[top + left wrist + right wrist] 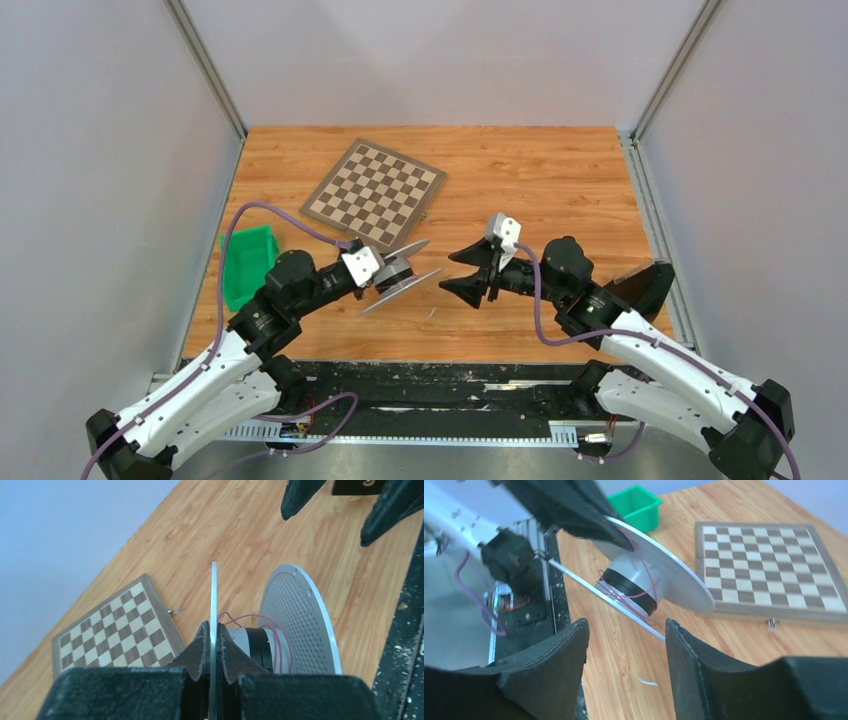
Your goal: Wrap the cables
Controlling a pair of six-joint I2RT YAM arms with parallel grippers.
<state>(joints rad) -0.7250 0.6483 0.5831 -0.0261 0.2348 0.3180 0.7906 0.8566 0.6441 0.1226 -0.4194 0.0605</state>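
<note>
The spool [400, 272] sat just left of the table's middle in the top view, held at a tilt with its two white discs edge-on to that camera. A thin pink wire [260, 617] lay in a few loose loops around the dark hub [257, 647] between the discs, some strands standing off the hub rather than lying snug. The far disc [300, 620] was perforated all over. The near disc [214, 595] showed as a thin edge in the left wrist view.

The left gripper [385, 268] reached in from 8 o'clock of the spool, its fingers [200, 650] pressed together on the near disc, one on each face. The spool's lower edge hung well clear of the wood.

At 3 o'clock of the spool, near but apart from it, the right gripper [450, 272] pointed at it with its fingers [566, 652] spread wide and nothing between them.

A chessboard [375, 192] lay flat on the table [540, 180] at 11 o'clock of the spool, turned askew. A green bin [248, 262] stood at 9 o'clock, by the table's left edge. A small pale sliver [648, 682] lay on the wood at 5 o'clock of the spool.
</note>
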